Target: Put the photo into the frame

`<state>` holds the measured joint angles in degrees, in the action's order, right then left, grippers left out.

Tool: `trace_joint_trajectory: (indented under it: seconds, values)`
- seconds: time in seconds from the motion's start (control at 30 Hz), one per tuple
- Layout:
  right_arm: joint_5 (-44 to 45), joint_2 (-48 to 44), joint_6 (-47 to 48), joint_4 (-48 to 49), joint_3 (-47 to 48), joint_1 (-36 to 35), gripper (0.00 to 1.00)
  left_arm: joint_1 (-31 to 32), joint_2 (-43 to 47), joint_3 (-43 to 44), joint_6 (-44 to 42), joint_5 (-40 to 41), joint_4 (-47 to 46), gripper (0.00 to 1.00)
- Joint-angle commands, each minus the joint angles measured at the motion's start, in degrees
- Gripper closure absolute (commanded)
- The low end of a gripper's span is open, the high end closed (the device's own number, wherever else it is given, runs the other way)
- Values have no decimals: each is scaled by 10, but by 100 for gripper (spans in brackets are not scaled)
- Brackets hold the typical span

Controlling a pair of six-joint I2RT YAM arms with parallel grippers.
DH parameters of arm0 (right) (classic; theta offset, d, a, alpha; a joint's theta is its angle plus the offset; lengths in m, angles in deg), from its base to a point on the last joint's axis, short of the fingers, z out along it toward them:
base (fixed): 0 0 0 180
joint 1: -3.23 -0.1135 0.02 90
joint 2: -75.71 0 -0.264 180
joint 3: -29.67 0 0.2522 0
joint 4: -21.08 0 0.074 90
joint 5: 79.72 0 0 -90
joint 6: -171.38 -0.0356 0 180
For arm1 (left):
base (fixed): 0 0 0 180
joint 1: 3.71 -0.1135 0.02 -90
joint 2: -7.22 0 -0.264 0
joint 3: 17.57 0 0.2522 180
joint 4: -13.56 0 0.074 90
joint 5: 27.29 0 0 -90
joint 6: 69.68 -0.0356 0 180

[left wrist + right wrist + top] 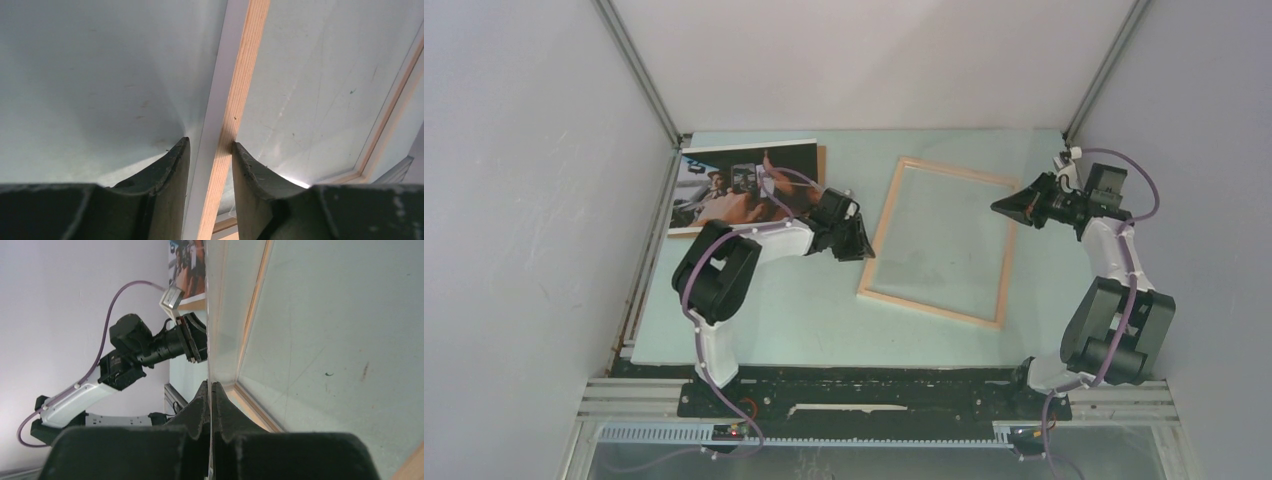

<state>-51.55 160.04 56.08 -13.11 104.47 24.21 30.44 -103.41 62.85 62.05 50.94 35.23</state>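
Note:
The photo (734,185), picture side up, lies at the back left. Its corner shows in the right wrist view (187,265). The light wood frame (929,307) lies in the middle of the table. My left gripper (862,245) is at its left rail. In the left wrist view the fingers (210,142) sit on either side of that rail (240,90) and close on it. My right gripper (997,207) is at the frame's right side. Its jaws (210,384) are shut on the edge of the clear pane (225,315), which stands tilted up from the frame (255,407).
A brown backing board (821,165) lies under the photo, with its edge showing at the photo's right side. Grey walls close in the table on the left, back and right. The left arm (135,345) shows across the frame in the right wrist view.

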Motion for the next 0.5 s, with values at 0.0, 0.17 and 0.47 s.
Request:
trace_joint_trajectory:
  seconds: [0.0, 0.17, 0.47]
  values:
    - [-29, -14, 7, -1, 25, -16, 100, -43, 18, -51, -45, 69, 68, 61]
    - [-48, 8, -5, 16, 26, -56, 100, -66, 57, -98, -43, 62, 52, 62]
    - [-52, 55, -105, 146, 2, -81, 100, -67, 110, -154, -5, -28, -10, 60]
